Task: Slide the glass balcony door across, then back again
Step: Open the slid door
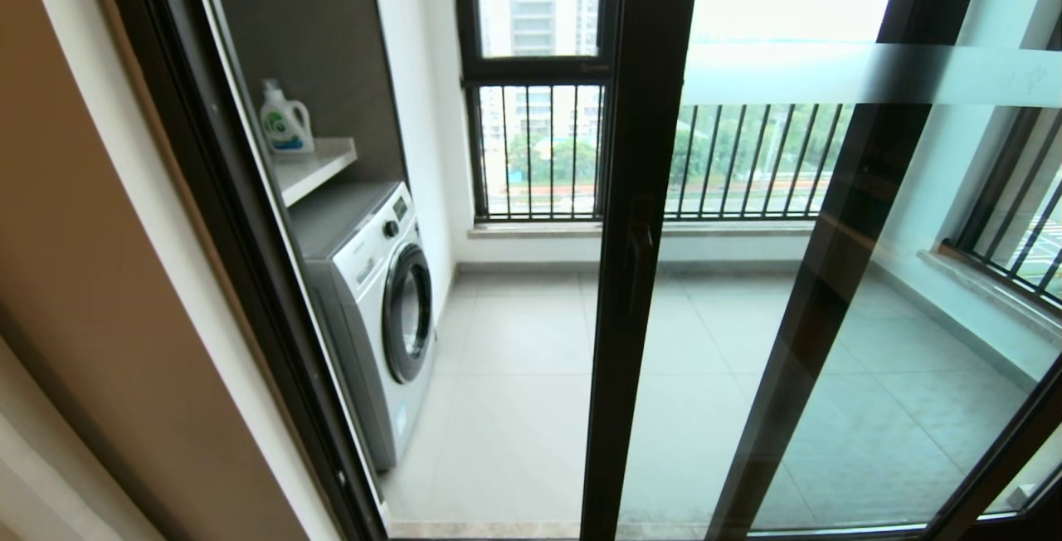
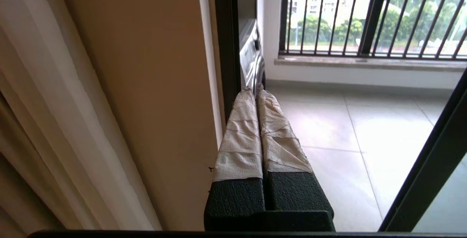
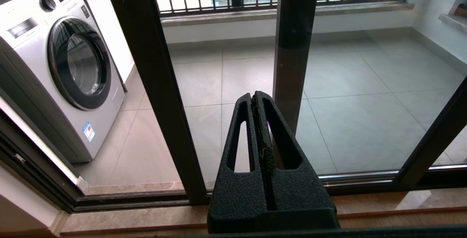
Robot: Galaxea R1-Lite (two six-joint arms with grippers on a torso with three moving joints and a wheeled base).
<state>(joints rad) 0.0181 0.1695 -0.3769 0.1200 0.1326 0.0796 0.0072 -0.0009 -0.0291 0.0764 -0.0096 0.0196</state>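
Observation:
The glass balcony door (image 1: 630,192) stands partly slid aside, its dark brown stile upright mid-view with a small dark handle (image 1: 640,246). A frosted band (image 1: 788,72) crosses its glass. Left of the stile the doorway is open. Neither gripper shows in the head view. My left gripper (image 2: 254,89), fingers wrapped in white tape, is shut on nothing and points at the left door jamb (image 2: 226,30); the door's stile (image 2: 434,157) is well off to its side. My right gripper (image 3: 254,97) is shut and empty, just before the glass, beside the stile (image 3: 157,84).
A washing machine (image 1: 382,309) stands on the balcony at the left, with a detergent bottle (image 1: 284,119) on the shelf above. Barred windows (image 1: 539,151) close the far side. A second dark stile (image 1: 830,275) shows behind the glass. Beige wall (image 1: 83,275) and curtain (image 2: 54,121) flank the left.

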